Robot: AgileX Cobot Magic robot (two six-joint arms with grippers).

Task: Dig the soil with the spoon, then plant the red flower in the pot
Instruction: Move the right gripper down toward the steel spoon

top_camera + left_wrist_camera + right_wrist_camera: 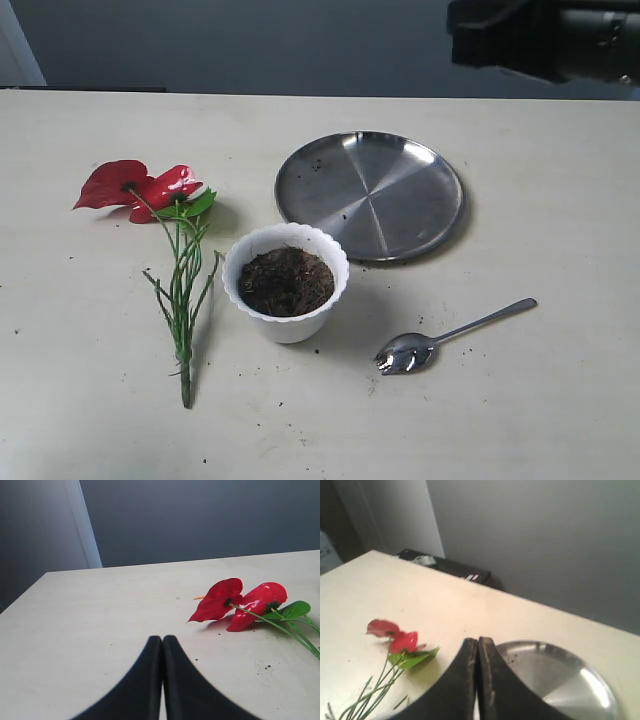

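The white scalloped pot (285, 318) stands mid-table, filled with dark brown soil (286, 281). To its right the silver spoon (452, 336) lies flat, bowl toward the pot. The red flower (140, 186) lies on the table left of the pot, its green stems (182, 290) running toward the front edge. The flower (239, 603) shows ahead of my left gripper (162, 639), which is shut and empty. My right gripper (478, 641) is shut on nothing, above the table with the flower (395, 636) to one side. Only a dark part of the right arm (545, 35) shows at the exterior view's top right.
A large round steel plate (370, 194) with a few soil crumbs lies behind and right of the pot; the plate (560, 680) also shows beside my right gripper. Stray crumbs dot the beige table (90, 400). A dark box (447, 566) sits past the far table edge.
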